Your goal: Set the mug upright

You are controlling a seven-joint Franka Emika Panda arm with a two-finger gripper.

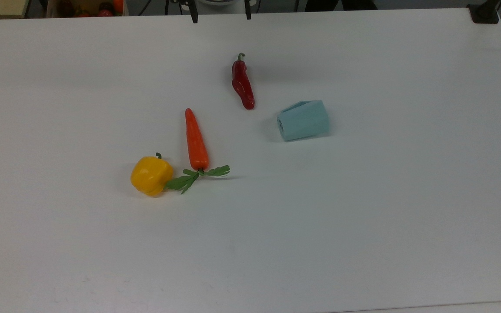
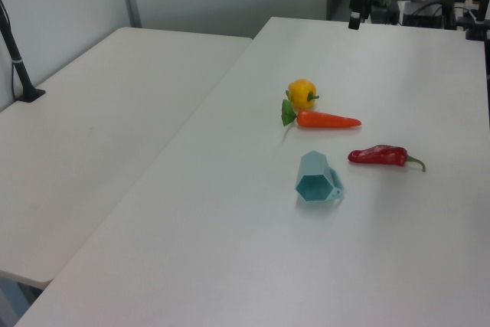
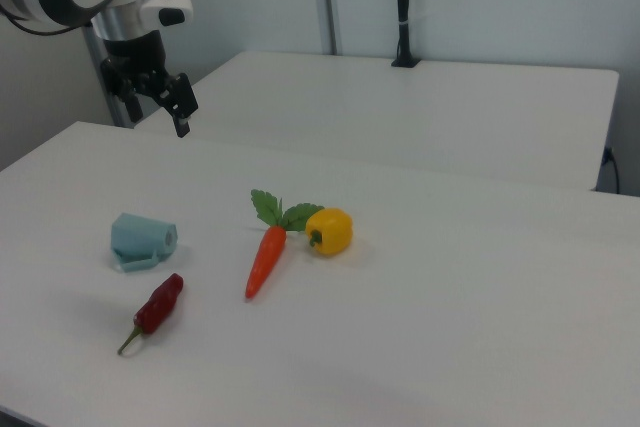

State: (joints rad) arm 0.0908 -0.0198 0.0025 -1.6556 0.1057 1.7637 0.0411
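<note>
Jaws spread above white table (image 1: 363, 217), mug (image 1: 303, 120) lying sideways.

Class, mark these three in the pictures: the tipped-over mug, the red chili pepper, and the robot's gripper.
mug (image 1: 303, 120), top view, on its faceted side wall.
red chili pepper (image 1: 242, 84), top view, on the middle of its body.
gripper (image 3: 165, 99), right view, midway between its open fingertips.

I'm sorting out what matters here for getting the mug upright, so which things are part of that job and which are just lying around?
Part of the job:
- mug, lying on its side
- gripper, above the table, fingers open

Just lying about:
- red chili pepper
- carrot
- yellow bell pepper
</note>
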